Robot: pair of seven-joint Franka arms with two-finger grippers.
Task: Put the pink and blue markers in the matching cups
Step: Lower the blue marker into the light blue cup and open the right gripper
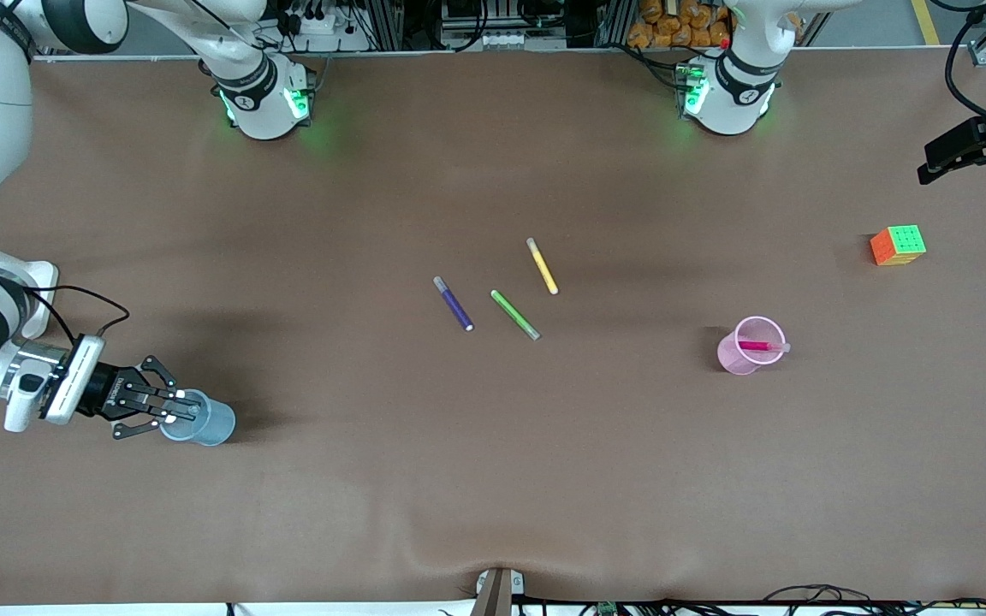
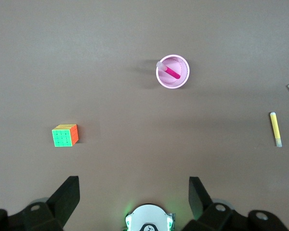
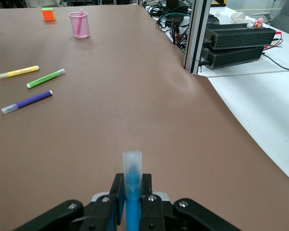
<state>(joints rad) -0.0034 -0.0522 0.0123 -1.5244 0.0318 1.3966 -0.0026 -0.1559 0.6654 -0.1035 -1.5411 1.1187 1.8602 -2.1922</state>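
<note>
My right gripper is shut on the blue marker, whose pale cap sticks out past the fingers. In the front view the fingertips are at the rim of the light blue cup, near the right arm's end of the table, and the marker is hidden there. The pink marker leans inside the pale pink cup toward the left arm's end. It also shows in the left wrist view. My left gripper is open and empty, held high over the table's edge at the left arm's end.
A purple marker, a green marker and a yellow marker lie together mid-table. A colour cube sits near the left arm's end. The table edge runs well clear of the blue cup.
</note>
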